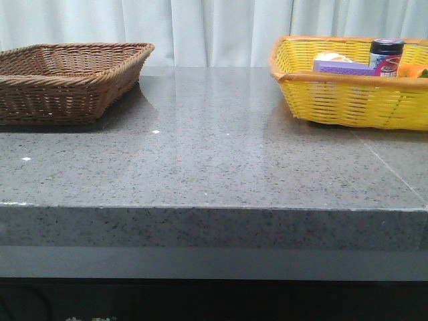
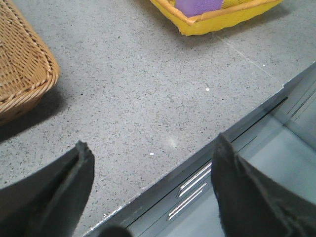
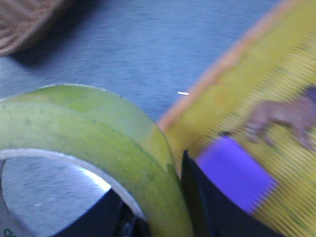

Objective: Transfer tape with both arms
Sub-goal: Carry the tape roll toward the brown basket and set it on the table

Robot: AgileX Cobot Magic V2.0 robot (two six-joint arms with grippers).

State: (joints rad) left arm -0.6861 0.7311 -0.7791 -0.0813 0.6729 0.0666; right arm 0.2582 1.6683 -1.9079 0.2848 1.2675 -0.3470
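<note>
Grey speckled stone table [image 1: 214, 167] before pale pleated curtains [image 1: 214, 30]

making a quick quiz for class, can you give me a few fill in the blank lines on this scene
1. The right claw grips a roll of ____ tape.
2. The sponge block in the yellow basket is ____ in colour.
3. The left claw hangs open over the front ____ of the grey table.
4. In the front view, the brown wicker basket stands at the table's ____ side.

Missing words: yellow; purple; edge; left
</note>
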